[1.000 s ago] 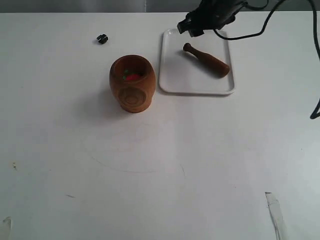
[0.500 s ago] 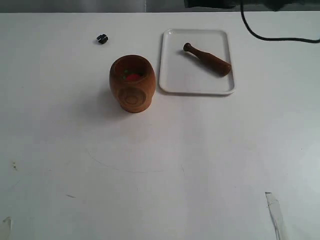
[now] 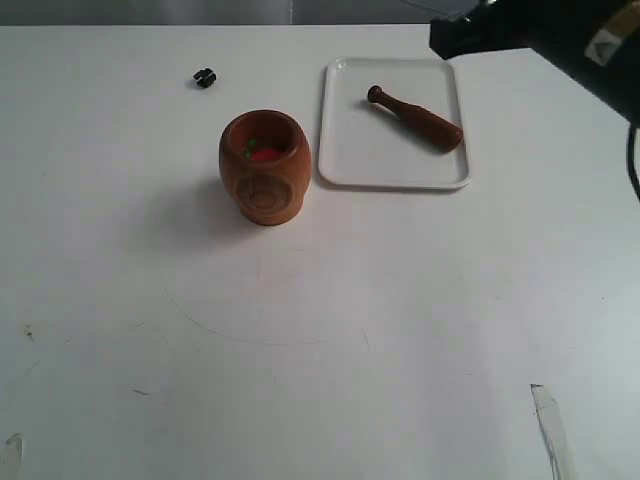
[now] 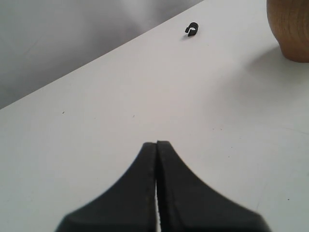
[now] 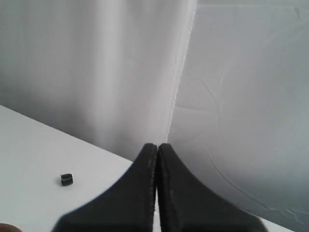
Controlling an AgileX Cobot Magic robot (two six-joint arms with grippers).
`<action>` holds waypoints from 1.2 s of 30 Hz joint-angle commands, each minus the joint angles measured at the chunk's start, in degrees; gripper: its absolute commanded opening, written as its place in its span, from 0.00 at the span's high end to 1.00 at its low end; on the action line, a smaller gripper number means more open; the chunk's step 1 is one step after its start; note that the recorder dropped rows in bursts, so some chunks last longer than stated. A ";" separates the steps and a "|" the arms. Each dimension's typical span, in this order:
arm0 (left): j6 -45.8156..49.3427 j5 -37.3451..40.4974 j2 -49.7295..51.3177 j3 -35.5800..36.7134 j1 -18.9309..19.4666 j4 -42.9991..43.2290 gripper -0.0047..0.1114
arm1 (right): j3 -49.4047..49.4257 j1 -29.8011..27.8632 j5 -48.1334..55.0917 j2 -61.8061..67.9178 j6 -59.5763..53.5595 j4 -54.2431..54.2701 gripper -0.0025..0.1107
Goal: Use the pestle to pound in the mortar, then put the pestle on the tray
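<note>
The orange-brown mortar (image 3: 264,165) stands upright on the white table with red and green bits inside; its side shows in the left wrist view (image 4: 292,29). The dark pestle (image 3: 414,119) lies slanted on the white tray (image 3: 345,150), to the mortar's right. My right gripper (image 5: 157,145) is shut and empty, and faces the back wall; its arm (image 3: 540,35) hangs at the top right, above the tray's far corner. My left gripper (image 4: 156,143) is shut and empty over bare table; it is out of the exterior view.
A small black clip (image 3: 204,77) lies on the table behind and left of the mortar, also seen as the clip (image 4: 191,30) and the clip (image 5: 66,179). A strip of clear tape (image 3: 550,425) sits near the front right.
The right arm left the tray's far edge, stayed partly in view at the top, and now shows at the top right corner. The pestle stays lying on the tray.
</note>
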 commanded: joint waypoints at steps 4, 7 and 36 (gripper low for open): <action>-0.47 -0.17 -0.07 0.03 -0.44 -0.42 0.96 | 15.55 -0.12 -13.64 -14.42 4.32 -3.78 0.98; -0.47 -0.17 -0.07 0.03 -0.44 -0.42 0.96 | 21.31 -0.12 -18.61 -21.00 4.58 -4.42 0.98; -0.47 -0.17 -0.07 0.03 -0.44 -0.42 0.96 | 37.28 -0.12 33.92 -71.94 24.06 -4.28 0.98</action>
